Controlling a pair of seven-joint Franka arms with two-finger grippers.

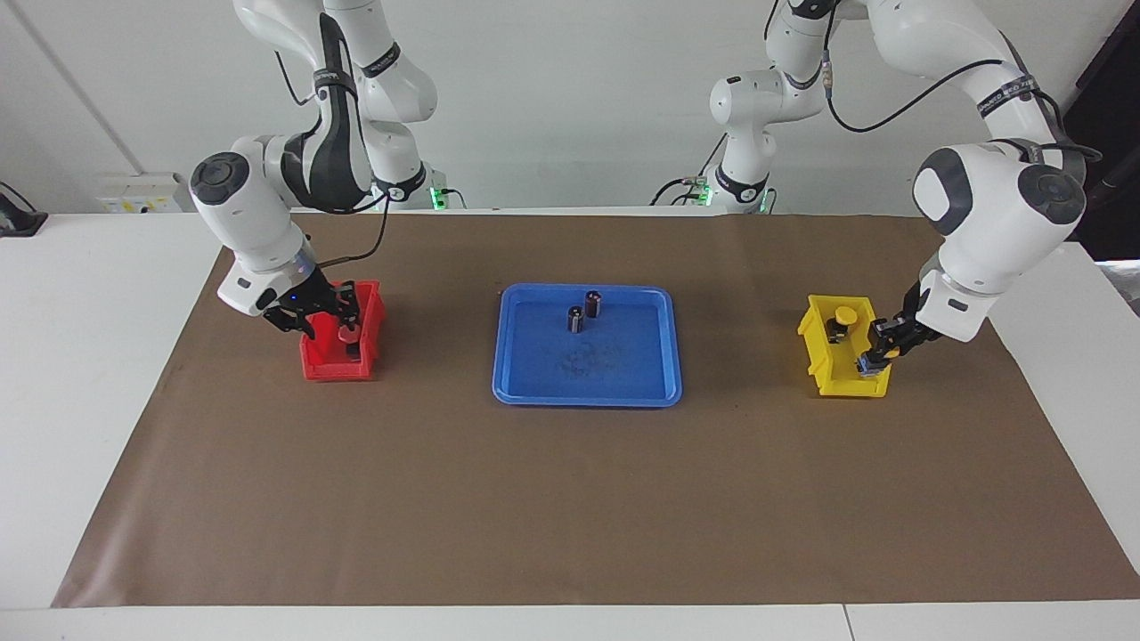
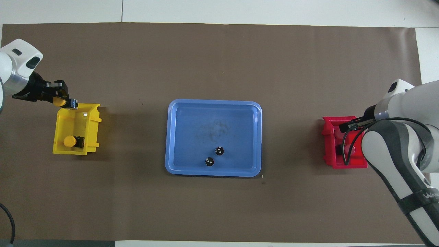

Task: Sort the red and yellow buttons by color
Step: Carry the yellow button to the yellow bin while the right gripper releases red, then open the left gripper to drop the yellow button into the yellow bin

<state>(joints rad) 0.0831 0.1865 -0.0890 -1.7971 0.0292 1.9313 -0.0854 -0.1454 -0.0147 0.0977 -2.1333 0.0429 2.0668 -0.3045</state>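
Nearly sorted: one yellow button [image 1: 843, 319] lies in the yellow bin [image 1: 824, 369], the left gripper [image 1: 880, 359] pinches the second over it, and the right gripper [image 1: 334, 313], jaws unreadable, hangs over the red bin [image 1: 334, 367].

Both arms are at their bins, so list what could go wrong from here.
The left gripper holds a yellow button over the yellow bin's end rim, not its middle; released there, it could bounce onto the brown paper. The right gripper is rising above the red bin; dipping again, it might snag it.
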